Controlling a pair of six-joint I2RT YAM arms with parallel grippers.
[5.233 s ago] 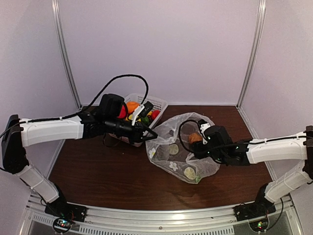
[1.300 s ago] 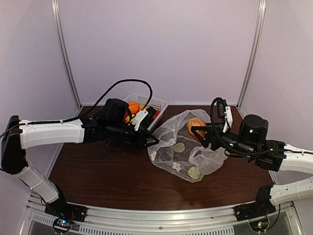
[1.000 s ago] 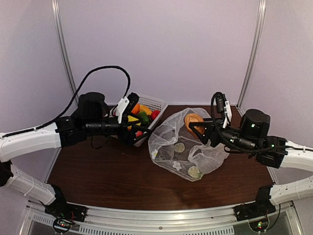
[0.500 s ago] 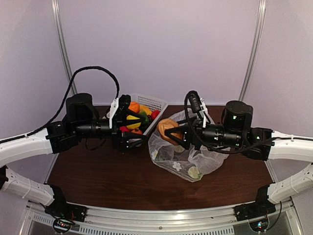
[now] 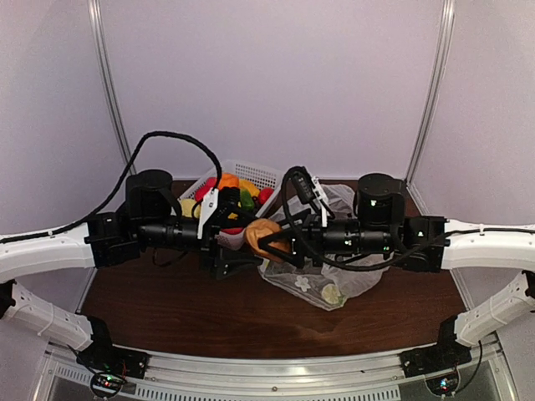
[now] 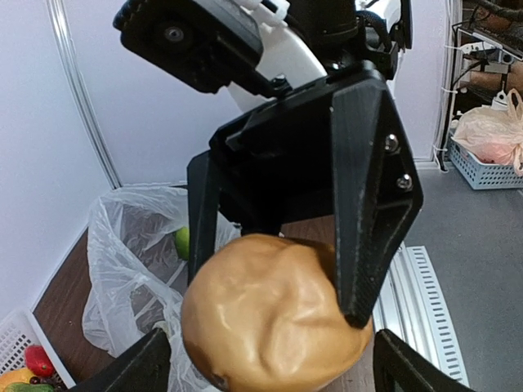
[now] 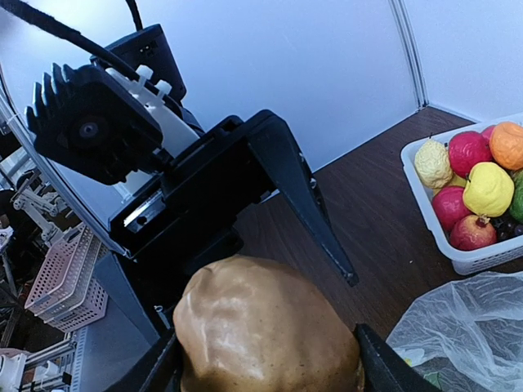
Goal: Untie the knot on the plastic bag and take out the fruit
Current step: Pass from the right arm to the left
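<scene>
My right gripper (image 5: pixel 263 236) is shut on the brown oval fruit (image 5: pixel 261 233) and holds it in the air left of the plastic bag (image 5: pixel 338 276). In the right wrist view the fruit (image 7: pixel 265 327) fills the space between my own fingers. My left gripper (image 5: pixel 241 244) faces it, open. In the left wrist view the fruit (image 6: pixel 274 314) sits between the left fingertips (image 6: pixel 139 369), which stand wide on either side. The right gripper's black fingers (image 6: pixel 372 204) clamp it from the side. The bag (image 6: pixel 131 269) lies slumped and crinkled on the table. I cannot see the knot.
A white lattice basket (image 5: pixel 269 174) full of coloured fruit stands at the back, behind the left gripper; its wall (image 7: pixel 482 257) also shows in the right wrist view. Brown table (image 5: pixel 167 301). White walls with metal posts enclose the back and sides. Both arms meet mid-table.
The right gripper has lifted the brown fruit out of the bag and carried it left. The left gripper left the bag's edge, swung round to meet the fruit, and opened wider.
</scene>
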